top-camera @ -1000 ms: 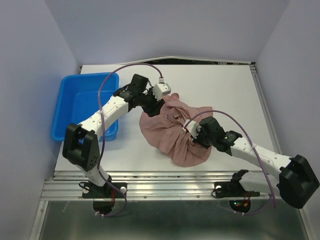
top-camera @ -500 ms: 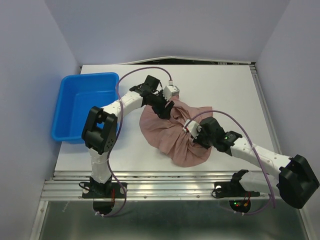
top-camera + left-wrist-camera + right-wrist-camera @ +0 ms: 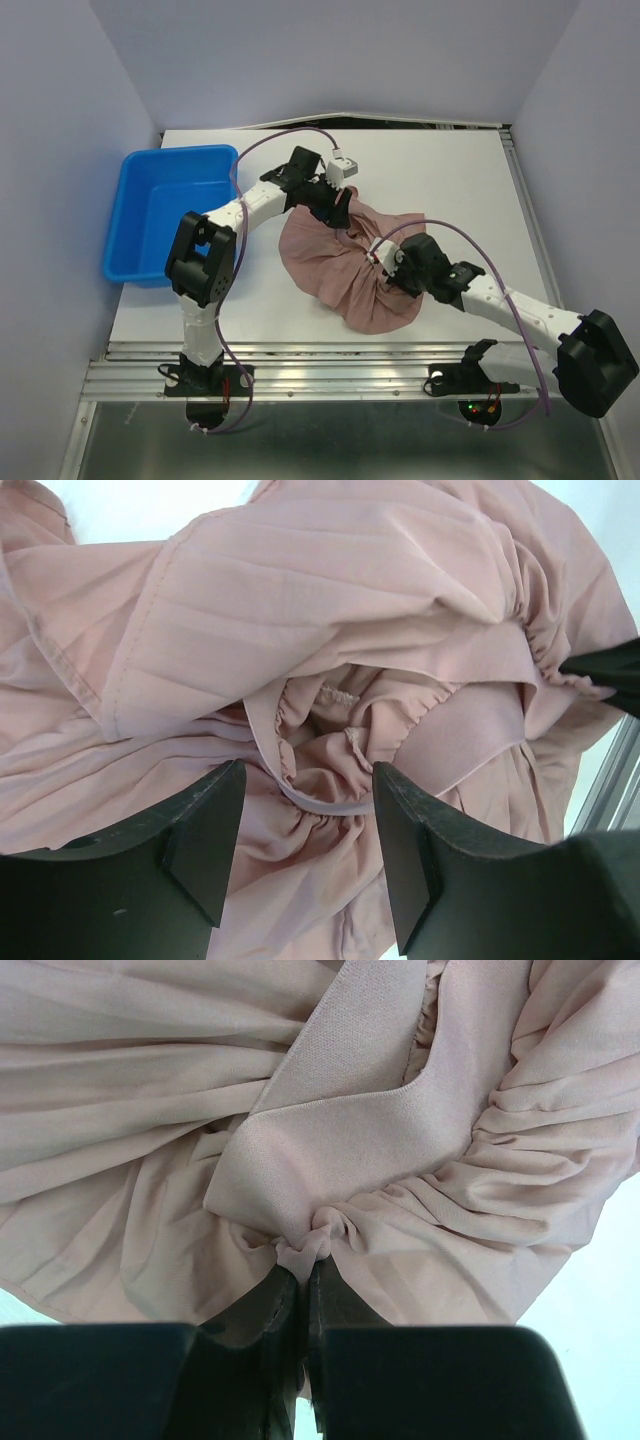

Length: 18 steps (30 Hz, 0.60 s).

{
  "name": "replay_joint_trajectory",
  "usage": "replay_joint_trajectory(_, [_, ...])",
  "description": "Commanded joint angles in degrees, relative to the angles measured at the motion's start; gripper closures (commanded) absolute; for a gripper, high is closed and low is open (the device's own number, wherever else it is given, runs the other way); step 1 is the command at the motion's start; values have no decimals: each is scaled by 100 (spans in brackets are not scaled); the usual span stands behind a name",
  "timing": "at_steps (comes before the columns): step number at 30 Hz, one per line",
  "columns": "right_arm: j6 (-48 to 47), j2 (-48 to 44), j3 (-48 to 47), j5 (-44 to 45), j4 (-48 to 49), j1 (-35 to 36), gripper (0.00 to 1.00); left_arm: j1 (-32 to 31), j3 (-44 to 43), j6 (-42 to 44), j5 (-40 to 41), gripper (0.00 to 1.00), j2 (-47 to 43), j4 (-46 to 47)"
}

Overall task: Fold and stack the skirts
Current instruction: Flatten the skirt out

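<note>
1. A rectangular blue plastic bin (image 3: 160,220) stands at the white table's (image 3: 450,180) left edge.
2. The left gripper (image 3: 308,780), jaws spread, is over the far edge of the crumpled dusty mauve-pink cloth skirt (image 3: 325,262), which lies mid-table.
3. The right gripper's (image 3: 300,1278) jaws pinch a bunched fold of the skirt.

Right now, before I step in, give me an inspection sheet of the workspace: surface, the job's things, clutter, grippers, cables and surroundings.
Surface: white table, flat, with no marks seen on it.
Job's things: one skirt in view, crumpled mid-table and not folded; no stack seen.
Clutter: blue bin at the table's left edge, apart from the skirt.
Grippers: left gripper open, fingers either side of the gathered waist; right gripper shut on a pinch of skirt cloth.
Cables: left purple cable arcs above its arm; right purple cable loops over the skirt's right side.
Surroundings: pale walls on three sides, metal rail along the near edge.
</note>
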State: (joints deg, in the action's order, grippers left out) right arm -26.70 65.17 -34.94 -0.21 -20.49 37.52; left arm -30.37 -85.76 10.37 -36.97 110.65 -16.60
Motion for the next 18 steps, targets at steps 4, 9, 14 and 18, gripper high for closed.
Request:
replay_joint_trajectory(4, [121,-171,22,170,195,-87,99,-30,-520,-457,664,39,299,132])
replay_joint_trajectory(9, [226,-145,-30,223,195,-148,99,-127,-706,-290,867,54,571,-88])
replay_joint_trajectory(14, [332,-180,-136,416,186,-341,99,-118,-697,17,919,80,440,-694])
replay_joint_trajectory(18, [464,-302,-338,364,142,-745,99,-13,-740,193,1043,96,-156,-1064])
